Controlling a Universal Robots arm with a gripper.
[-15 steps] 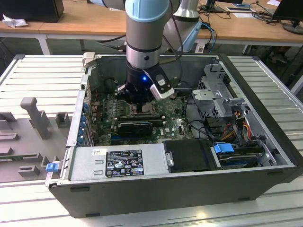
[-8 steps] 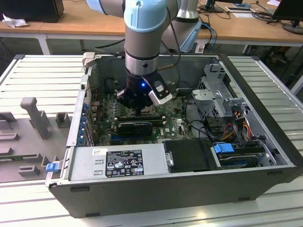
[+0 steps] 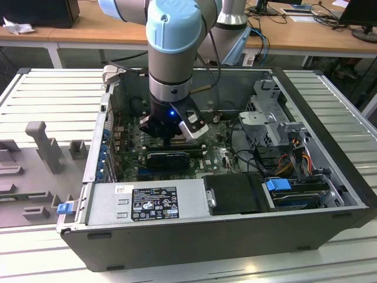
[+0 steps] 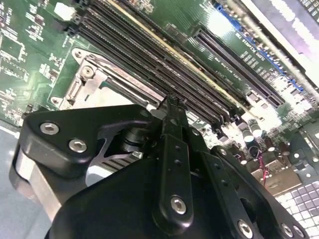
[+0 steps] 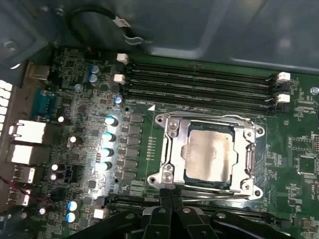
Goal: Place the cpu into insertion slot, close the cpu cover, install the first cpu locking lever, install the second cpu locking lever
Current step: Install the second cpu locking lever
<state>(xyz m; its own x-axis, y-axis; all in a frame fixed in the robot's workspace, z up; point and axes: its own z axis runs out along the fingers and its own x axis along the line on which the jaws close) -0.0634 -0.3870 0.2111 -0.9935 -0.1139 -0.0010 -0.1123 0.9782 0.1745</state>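
In the first wrist view the cpu (image 5: 209,154), a pale silvery square, lies in the insertion slot (image 5: 155,180) on the green motherboard. The silver cpu cover (image 5: 174,149) lies flat over it, and the chip shows through its window. A thin metal locking lever (image 5: 214,119) runs along the socket's side facing the memory slots. My gripper (image 5: 169,200) hovers at the opposite edge of the socket, fingers pressed together with nothing visible between them. In the second wrist view a black finger (image 4: 172,149) points at the socket's corner (image 4: 87,74). The exterior view has the gripper (image 3: 171,131) low inside the case.
Long black memory slots (image 5: 199,82) run beside the socket, with capacitors (image 5: 107,137) and rear ports (image 5: 25,132) on another side. The open case (image 3: 330,177) holds a grey power supply (image 3: 147,200), cables (image 3: 247,153) and a drive cage (image 3: 277,118). A black card (image 3: 168,158) lies near the gripper.
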